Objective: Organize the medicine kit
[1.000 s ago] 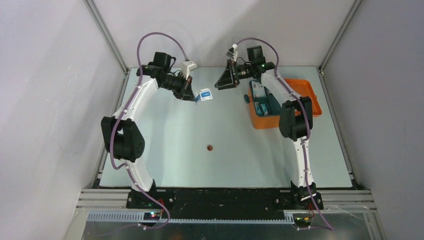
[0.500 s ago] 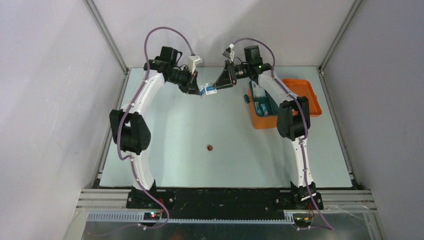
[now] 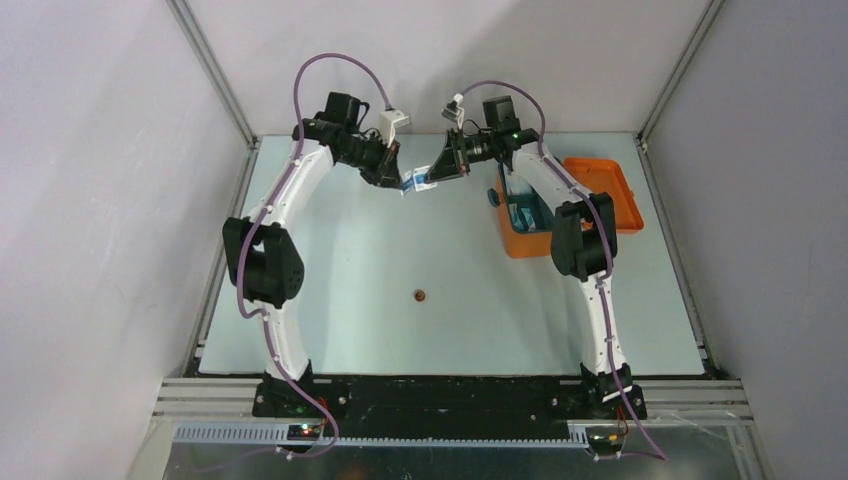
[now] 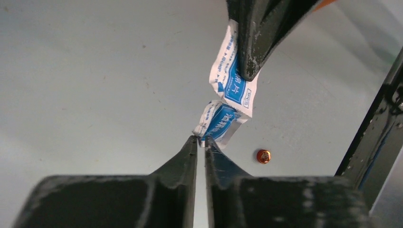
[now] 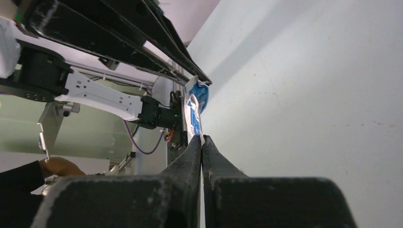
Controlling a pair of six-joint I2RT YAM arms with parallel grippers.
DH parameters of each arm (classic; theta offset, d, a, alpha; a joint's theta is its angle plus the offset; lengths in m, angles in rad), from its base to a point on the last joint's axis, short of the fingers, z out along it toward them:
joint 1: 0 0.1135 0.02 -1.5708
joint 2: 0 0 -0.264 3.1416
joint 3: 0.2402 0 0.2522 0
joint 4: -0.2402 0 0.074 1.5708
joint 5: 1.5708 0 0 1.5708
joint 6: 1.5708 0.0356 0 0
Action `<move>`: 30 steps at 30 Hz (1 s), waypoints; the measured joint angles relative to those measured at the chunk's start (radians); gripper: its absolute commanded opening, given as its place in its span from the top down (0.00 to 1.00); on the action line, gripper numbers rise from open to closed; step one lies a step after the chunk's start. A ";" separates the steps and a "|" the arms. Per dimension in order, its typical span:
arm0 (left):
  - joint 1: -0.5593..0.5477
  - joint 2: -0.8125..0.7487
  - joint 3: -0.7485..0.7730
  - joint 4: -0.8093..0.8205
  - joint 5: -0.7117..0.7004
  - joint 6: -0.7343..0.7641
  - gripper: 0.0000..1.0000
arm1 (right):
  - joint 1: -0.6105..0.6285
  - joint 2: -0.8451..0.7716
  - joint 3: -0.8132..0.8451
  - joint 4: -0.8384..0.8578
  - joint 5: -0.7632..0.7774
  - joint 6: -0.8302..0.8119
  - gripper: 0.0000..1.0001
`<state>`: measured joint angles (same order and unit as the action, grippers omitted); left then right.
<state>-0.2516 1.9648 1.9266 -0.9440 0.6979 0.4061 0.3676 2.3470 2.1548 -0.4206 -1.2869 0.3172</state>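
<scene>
Two joined blue-and-white sachets [image 3: 419, 180] hang in the air at the back middle of the table, between both grippers. My right gripper [image 3: 432, 177] is shut on the upper sachet [image 4: 227, 71], whose edge shows at its tips [image 5: 201, 137]. My left gripper [image 4: 201, 138] stands a narrow gap open, and a corner of the lower sachet [image 4: 219, 123] still sits between its tips. The medicine kit [image 3: 522, 245], an orange box with its lid [image 3: 605, 190] swung open, lies at the right, partly behind the right arm.
A teal divided tray [image 3: 527, 208] sits inside the kit. A small red-brown round piece [image 3: 420, 295] lies on the table's middle, also visible as a disc [image 4: 263, 156] under the sachets. Grey walls and rails close the table's sides and back.
The left arm carried the sachets right and back to the right gripper. The right gripper went from wide open to shut on the upper sachet. The left jaws parted slightly.
</scene>
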 measured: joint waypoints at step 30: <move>0.021 -0.050 -0.150 0.014 -0.046 -0.068 0.43 | -0.259 -0.692 -0.400 -0.357 0.882 -0.361 1.00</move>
<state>-0.2306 1.9144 1.7763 -0.9295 0.6518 0.3386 0.1085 1.6550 1.7546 -0.7776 -0.4053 -0.0441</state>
